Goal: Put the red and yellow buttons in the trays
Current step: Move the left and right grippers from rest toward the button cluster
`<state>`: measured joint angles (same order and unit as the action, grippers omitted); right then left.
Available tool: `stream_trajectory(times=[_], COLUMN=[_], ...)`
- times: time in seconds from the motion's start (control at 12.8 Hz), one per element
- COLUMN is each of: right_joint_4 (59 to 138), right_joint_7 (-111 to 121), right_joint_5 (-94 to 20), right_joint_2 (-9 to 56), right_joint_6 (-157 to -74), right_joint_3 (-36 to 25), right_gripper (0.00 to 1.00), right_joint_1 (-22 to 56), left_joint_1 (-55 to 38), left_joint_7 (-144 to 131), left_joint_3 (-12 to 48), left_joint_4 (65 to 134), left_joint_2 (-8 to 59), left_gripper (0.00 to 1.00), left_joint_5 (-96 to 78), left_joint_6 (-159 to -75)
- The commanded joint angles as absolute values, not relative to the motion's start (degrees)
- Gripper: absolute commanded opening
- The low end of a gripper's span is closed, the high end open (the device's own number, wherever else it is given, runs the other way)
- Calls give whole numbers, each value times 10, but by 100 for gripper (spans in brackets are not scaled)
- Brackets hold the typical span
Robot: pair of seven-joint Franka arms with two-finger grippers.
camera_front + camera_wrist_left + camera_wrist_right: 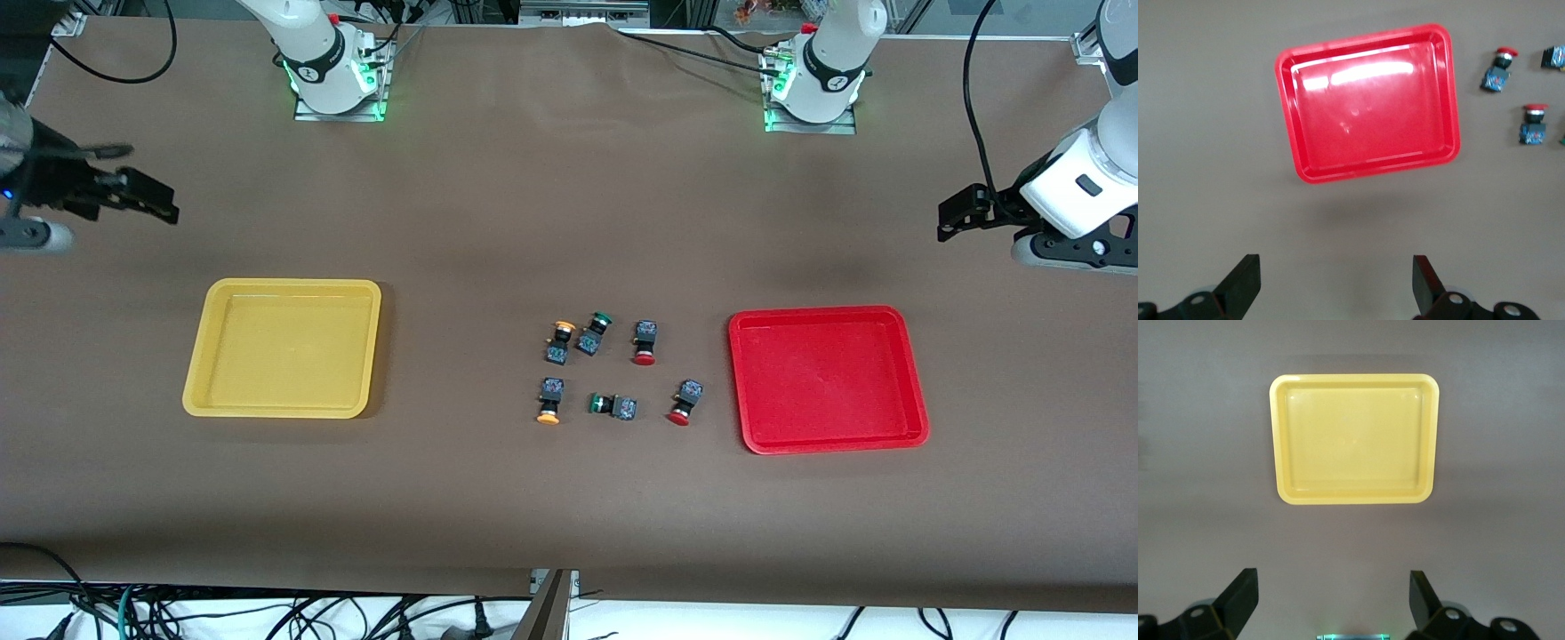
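"Red tray (827, 444)?"
"Mid-frame, toward my left arm's end of the bench (498, 498). Yellow tray (200, 391) toward my right arm's end."
"Buttons?"
"Clustered between the trays: two red buttons (645, 342) (685, 402), two yellow buttons (559, 342) (550, 402)."
"Hands?"
"Left hand (949, 218) and right hand (160, 203) both spread wide, holding nothing, over bare bench in the upper frame."

You have two trays on the table: one yellow tray (283, 348) and one red tray (828, 380). Between them you have six buttons in all. Two carry red caps: one (645, 342) and another (685, 402). Two carry orange-yellow caps: one (559, 342) and another (550, 400). Two carry green caps: one (594, 332) and another (613, 405). You have two grippers, the left gripper (949, 216) and the right gripper (156, 200), each with its two fingers spread apart.
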<state>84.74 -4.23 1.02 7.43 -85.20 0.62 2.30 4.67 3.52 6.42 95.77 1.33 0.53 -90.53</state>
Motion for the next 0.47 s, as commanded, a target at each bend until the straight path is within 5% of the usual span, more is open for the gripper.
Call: stream_trajectory(times=[0.0, 0.39], right_joint_4=[845, 845], right_joint_7=[-45, -174], right_joint_5=[2, -15], right_joint_2=[115, 221], right_joint_6=[-881, -1006], right_joint_3=[23, 43], right_gripper=[100, 100], right_joint_1=[18, 82], left_joint_1=[40, -33], left_joint_7=[47, 32], left_joint_3=[69, 69], left_joint_4=[945, 937], left_joint_2=[45, 167], left_gripper=[100, 100], left_joint_5=[-14, -26], left_joint_6=[-875, -983])
